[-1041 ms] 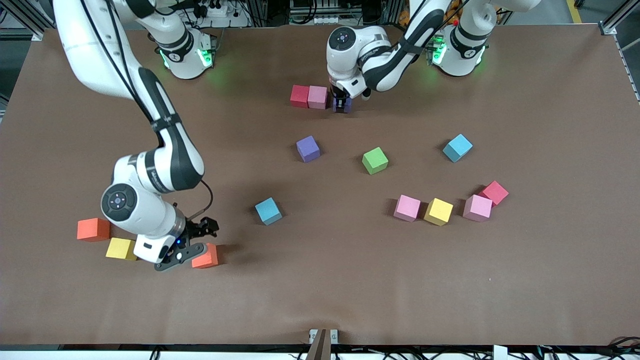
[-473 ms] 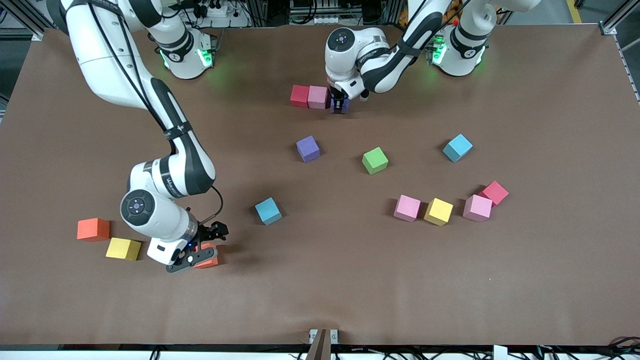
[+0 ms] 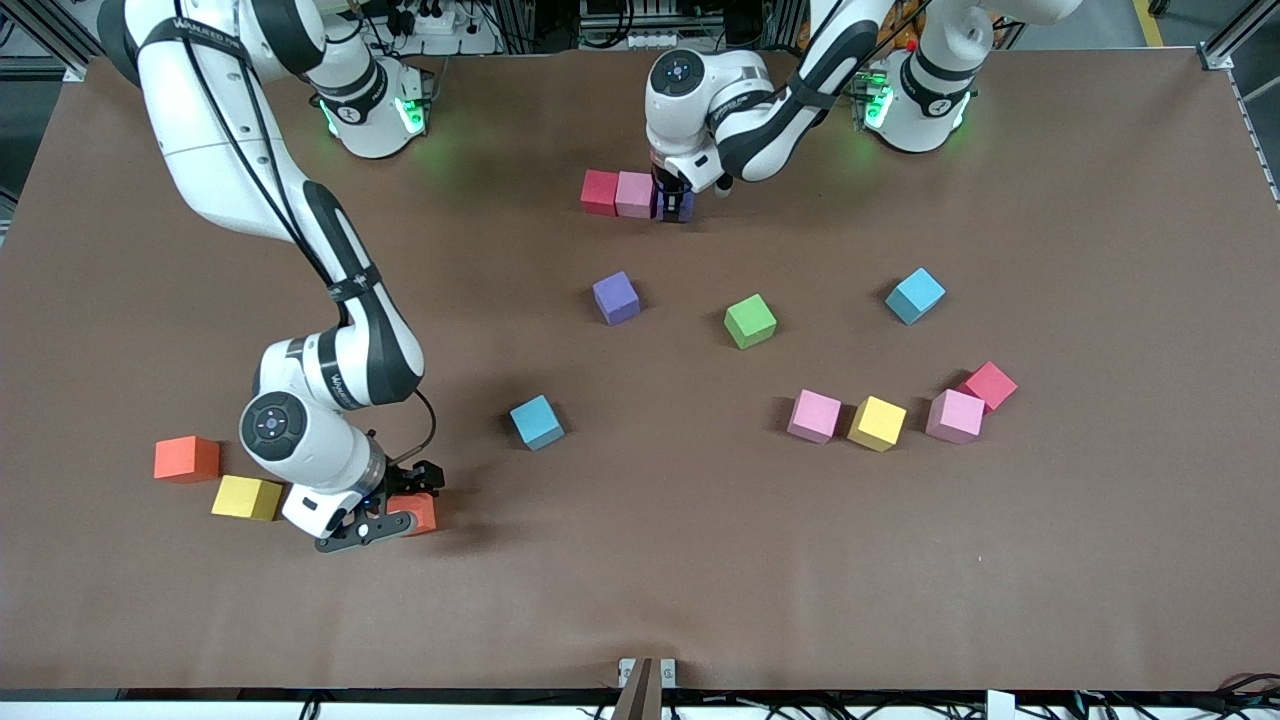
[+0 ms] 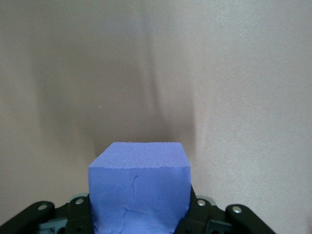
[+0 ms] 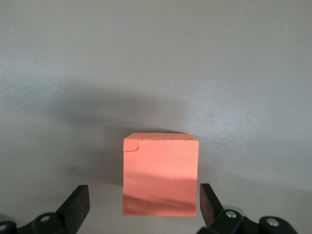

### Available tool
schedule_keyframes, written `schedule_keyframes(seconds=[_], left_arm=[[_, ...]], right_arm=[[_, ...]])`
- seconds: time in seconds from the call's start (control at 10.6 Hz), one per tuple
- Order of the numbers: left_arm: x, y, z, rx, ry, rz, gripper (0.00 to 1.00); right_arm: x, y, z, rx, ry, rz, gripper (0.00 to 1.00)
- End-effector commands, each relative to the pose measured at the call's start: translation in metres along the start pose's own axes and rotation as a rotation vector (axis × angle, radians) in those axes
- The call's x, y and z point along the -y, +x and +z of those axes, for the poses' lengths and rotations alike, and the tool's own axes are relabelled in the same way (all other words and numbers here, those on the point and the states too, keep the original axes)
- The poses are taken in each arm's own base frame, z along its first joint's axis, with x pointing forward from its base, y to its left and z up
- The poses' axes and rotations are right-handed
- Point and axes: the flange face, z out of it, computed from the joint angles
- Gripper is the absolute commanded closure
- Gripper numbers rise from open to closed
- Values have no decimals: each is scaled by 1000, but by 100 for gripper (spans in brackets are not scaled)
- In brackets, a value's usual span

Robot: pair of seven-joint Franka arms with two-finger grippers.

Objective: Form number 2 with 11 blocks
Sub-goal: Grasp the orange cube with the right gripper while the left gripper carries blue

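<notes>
A red block (image 3: 599, 191) and a pink block (image 3: 635, 194) stand side by side near the robots' bases; no number 2 shape shows. My left gripper (image 3: 678, 205) (image 4: 139, 217) is shut on a purple block (image 4: 139, 187), right beside the pink one on the side toward the left arm's end. Whether it rests on the table I cannot tell. Close to the front camera my right gripper (image 3: 400, 510) (image 5: 142, 197) is low and open. Its fingers (image 5: 78, 204) straddle an orange block (image 3: 418, 512) (image 5: 161, 173) with a gap on each side.
Loose on the brown table are purple (image 3: 615, 297), green (image 3: 750, 321), light blue (image 3: 914, 295) and blue (image 3: 537, 421) blocks. Pink (image 3: 813, 415), yellow (image 3: 877, 423), pink (image 3: 954, 415) and red (image 3: 990, 384) blocks cluster together. Orange (image 3: 186, 458) and yellow (image 3: 246, 496) blocks lie by the right arm.
My right gripper has swung over the orange block and come down so its open fingers straddle it. My left gripper has shifted the purple block slightly closer to the pink block.
</notes>
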Motion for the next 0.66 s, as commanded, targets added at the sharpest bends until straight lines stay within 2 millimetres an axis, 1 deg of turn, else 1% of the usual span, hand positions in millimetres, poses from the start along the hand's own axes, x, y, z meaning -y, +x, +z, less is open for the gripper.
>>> schedule_keyframes(seconds=[0.0,0.19,0.38,0.47,0.57], left_arm=[[11,-8,1,-1,-33,-232,39],[9,-7,1,-1,-31,-260,39],[10,-7,0,0,-33,-289,39],[10,-7,0,0,-33,-301,39],[10,-8,1,0,-32,-304,39]], right_arm=[[-1,9,4,-25,-9,29,0],[-13,9,4,-29,-13,35,0],[-16,10,11,-56,-29,25,0],[-19,10,17,-60,-31,30,0],[-18,12,22,-75,-31,41,0]])
